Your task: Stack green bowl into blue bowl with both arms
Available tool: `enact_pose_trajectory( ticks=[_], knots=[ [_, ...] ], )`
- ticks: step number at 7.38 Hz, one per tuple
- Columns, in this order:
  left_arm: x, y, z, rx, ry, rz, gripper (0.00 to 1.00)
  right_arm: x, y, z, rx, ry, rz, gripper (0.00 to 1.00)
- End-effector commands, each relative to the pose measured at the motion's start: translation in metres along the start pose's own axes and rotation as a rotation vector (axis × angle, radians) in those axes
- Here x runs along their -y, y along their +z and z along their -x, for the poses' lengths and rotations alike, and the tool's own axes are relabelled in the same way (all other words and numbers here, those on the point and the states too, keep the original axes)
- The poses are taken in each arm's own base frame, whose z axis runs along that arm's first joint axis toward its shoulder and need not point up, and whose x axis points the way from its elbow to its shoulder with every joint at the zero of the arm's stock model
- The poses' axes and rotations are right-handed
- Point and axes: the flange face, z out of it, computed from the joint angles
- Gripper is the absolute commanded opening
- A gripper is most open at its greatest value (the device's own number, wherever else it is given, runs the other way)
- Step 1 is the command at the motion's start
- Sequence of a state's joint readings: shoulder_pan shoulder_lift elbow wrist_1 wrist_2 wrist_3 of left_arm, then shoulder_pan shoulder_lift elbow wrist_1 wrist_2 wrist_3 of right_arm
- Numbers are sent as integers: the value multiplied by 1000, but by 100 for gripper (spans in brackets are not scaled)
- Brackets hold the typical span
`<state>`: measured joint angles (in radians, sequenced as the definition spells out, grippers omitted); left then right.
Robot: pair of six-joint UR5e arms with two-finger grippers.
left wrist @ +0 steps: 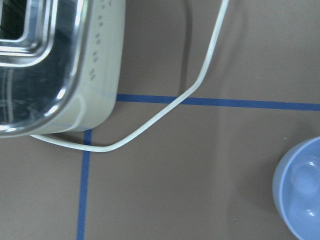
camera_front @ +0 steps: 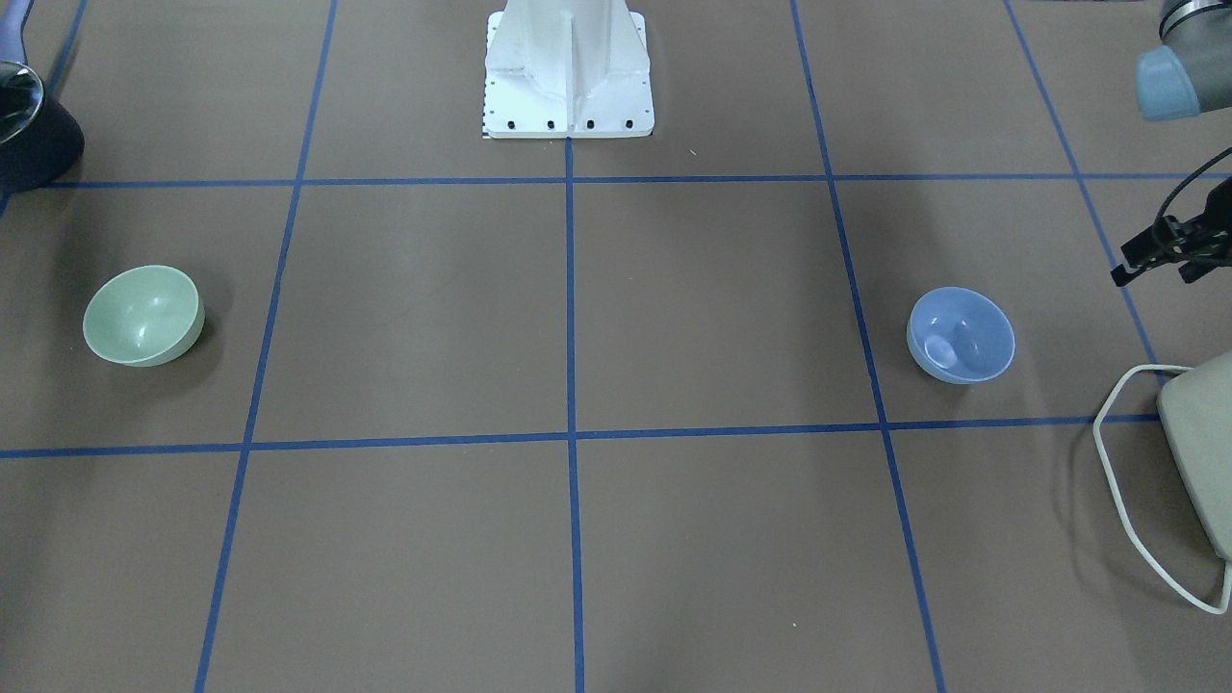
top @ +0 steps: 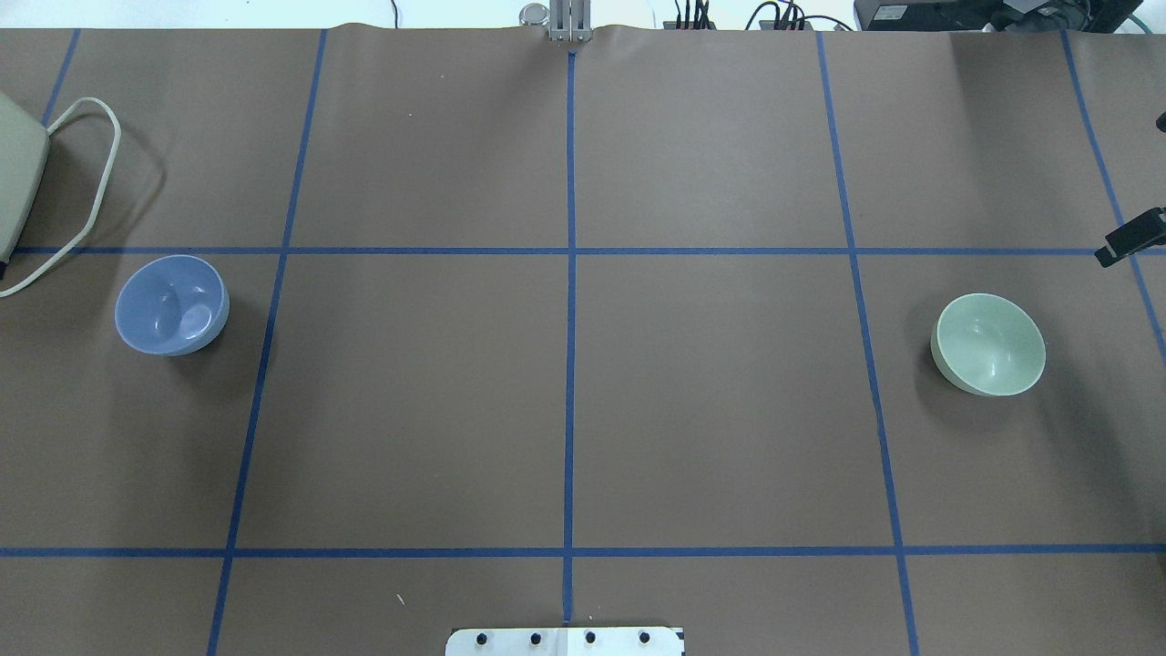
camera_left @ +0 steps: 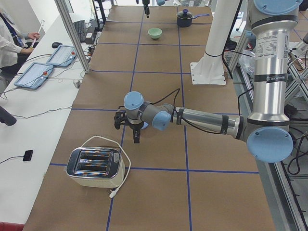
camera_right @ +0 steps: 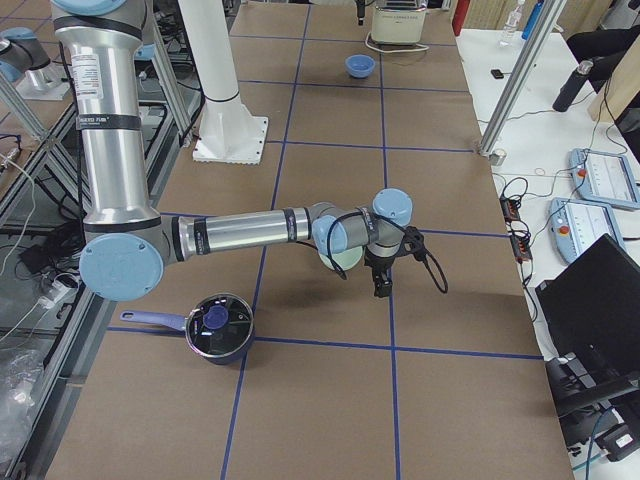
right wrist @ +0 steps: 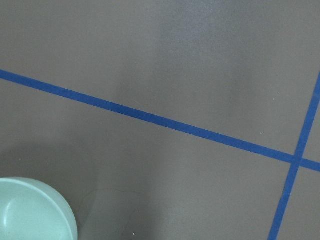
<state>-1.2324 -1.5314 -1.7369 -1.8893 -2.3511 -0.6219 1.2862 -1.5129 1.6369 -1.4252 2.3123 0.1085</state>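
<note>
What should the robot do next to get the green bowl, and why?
Probably slide the right gripper over the green bowl's rim. The bowl sits free on the table, far from the blue bowl, and only peeks into the corner of the right wrist view.

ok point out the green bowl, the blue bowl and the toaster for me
green bowl (top: 991, 346): overhead exterior view, on the inside bottom of the bowl
blue bowl (top: 168, 305): overhead exterior view, on its inside near the middle
toaster (camera_left: 94, 162): exterior left view, on its shiny metal top
</note>
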Motion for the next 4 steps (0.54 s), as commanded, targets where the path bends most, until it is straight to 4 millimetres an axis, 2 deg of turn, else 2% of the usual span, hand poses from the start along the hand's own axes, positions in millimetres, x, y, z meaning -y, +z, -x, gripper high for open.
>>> enact_pose_trajectory(
  ticks=[1, 2, 4],
  knots=[
    [-6, 26, -45, -31, -31, 21, 100, -3, -1, 2, 7, -1, -1, 100],
    [-6, 31, -54, -33, -31, 28, 100, -2, -9, 12, 39, 2, -12, 100],
    [-2, 42, -53, -12, -33, 27, 100, -5, -22, 31, 90, 48, -25, 100]
  ],
)
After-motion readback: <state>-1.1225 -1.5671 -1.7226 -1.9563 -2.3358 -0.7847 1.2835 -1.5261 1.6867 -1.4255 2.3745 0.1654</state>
